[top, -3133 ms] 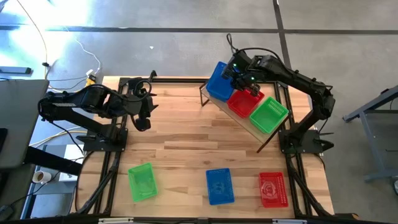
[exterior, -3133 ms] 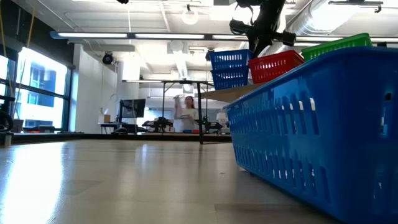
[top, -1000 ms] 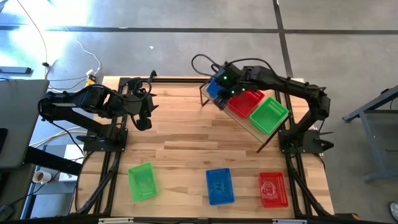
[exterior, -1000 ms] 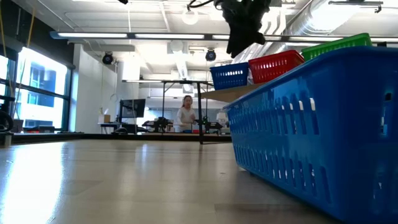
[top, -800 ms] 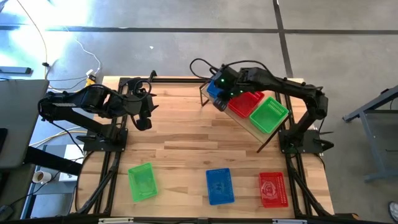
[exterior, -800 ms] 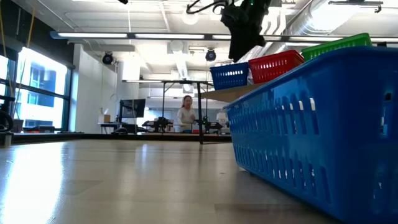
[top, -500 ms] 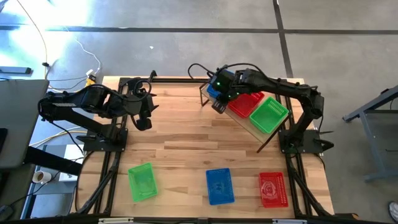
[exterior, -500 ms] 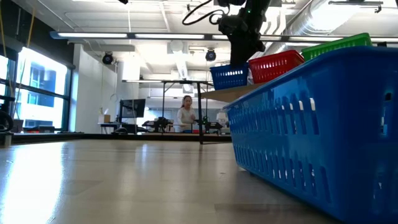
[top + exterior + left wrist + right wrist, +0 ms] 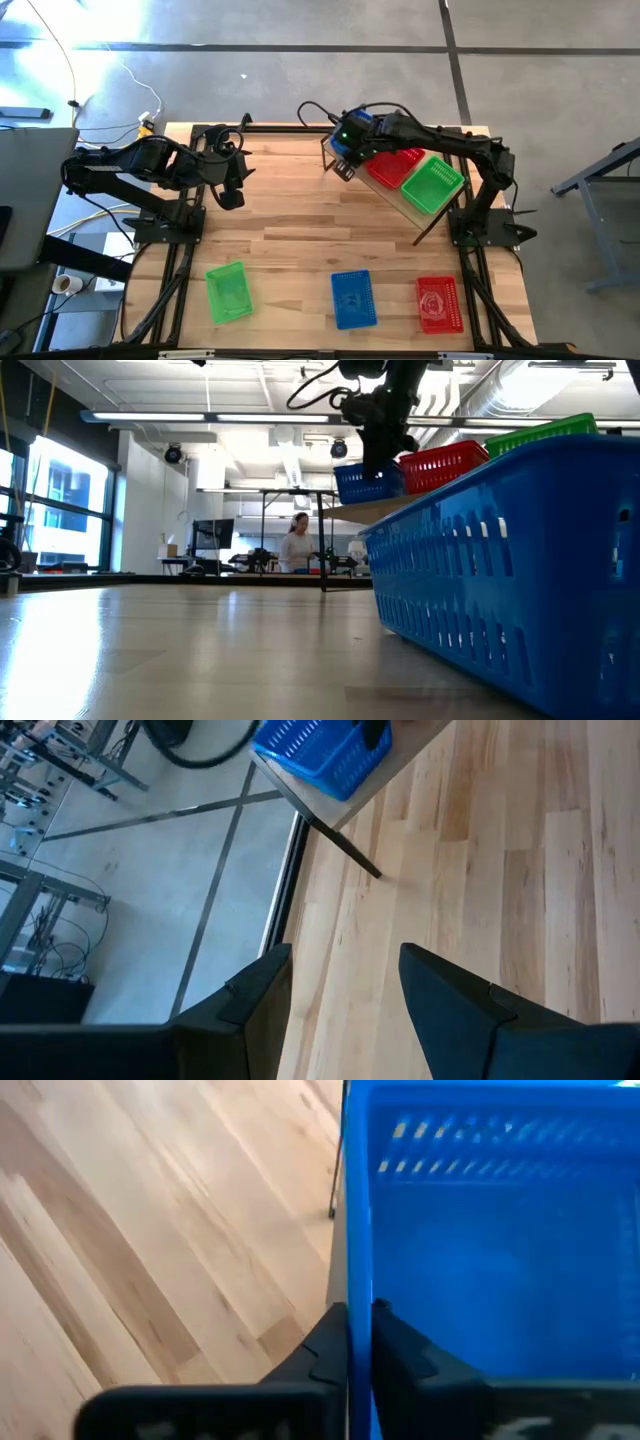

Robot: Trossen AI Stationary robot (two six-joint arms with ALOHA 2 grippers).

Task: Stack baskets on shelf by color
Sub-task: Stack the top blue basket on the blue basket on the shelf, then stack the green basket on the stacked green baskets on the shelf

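A large workshop with ceiling lights, windows and benches is showing beyond the wooden desk (image 9: 300, 215), and a person (image 9: 297, 542) is standing far back in it. The shelf (image 9: 385, 195) is sitting slanted at the desk's far right corner, raised on thin black legs.

Three groups of baskets are resting on the shelf in a row: blue baskets (image 9: 368, 482) at the end nearest the desk's middle, red baskets (image 9: 398, 165) in the centre, and green baskets (image 9: 433, 184) at the end towards the right arm's base. How many are nested in each cannot be told from above.

The right hand (image 9: 345, 165) is reaching over the blue end of the shelf. In the right wrist view its fingers (image 9: 330, 1342) are pressed close together on the near wall of the blue baskets (image 9: 500, 1250), pinching the rim between them.

The left hand (image 9: 230, 193) is hanging over the far left part of the desk, well apart from the shelf, with its fingers (image 9: 250, 995) spread and nothing between them.

Three single baskets are lying along the desk's near edge, each apart from the others: a green basket (image 9: 229, 291) on the left, a blue basket (image 9: 353, 298) in the middle, and a red basket (image 9: 439, 303) on the right.
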